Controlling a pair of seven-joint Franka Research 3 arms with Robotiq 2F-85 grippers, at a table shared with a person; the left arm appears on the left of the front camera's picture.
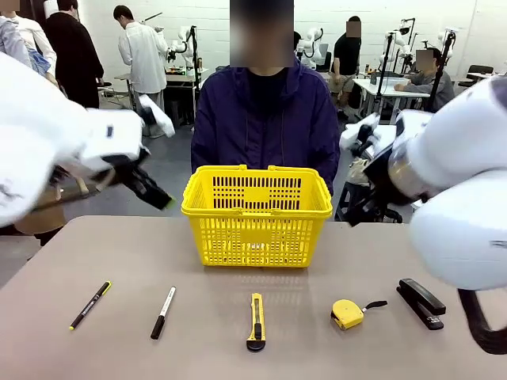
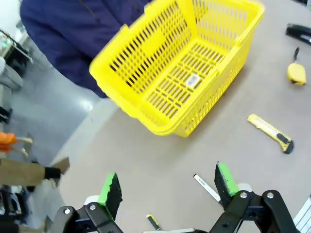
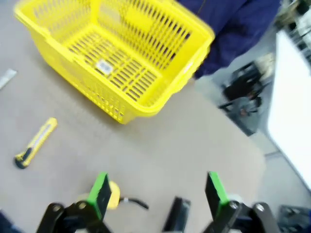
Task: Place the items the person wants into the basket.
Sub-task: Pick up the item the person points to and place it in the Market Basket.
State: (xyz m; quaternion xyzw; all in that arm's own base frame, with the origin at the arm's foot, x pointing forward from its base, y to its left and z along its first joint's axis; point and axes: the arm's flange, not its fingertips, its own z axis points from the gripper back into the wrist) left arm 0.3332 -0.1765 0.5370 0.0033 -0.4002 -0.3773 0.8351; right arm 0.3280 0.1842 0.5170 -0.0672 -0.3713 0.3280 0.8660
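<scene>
Front view: the five items lie on the tabletop, in a row nearer the robot than the basket. The utility knife is mid-row, with the tape measure and stapler toward the robot's right. The basket holds no item.

Left pincer and right pincer both hover wide open and empty.

Judgement: the person shows no hand, so wait for a clear pick, then descend straddling the item's narrow width.

Right wrist view: tape measure and stapler sit beneath the right pincer, untouched. The knife is well aside.
</scene>
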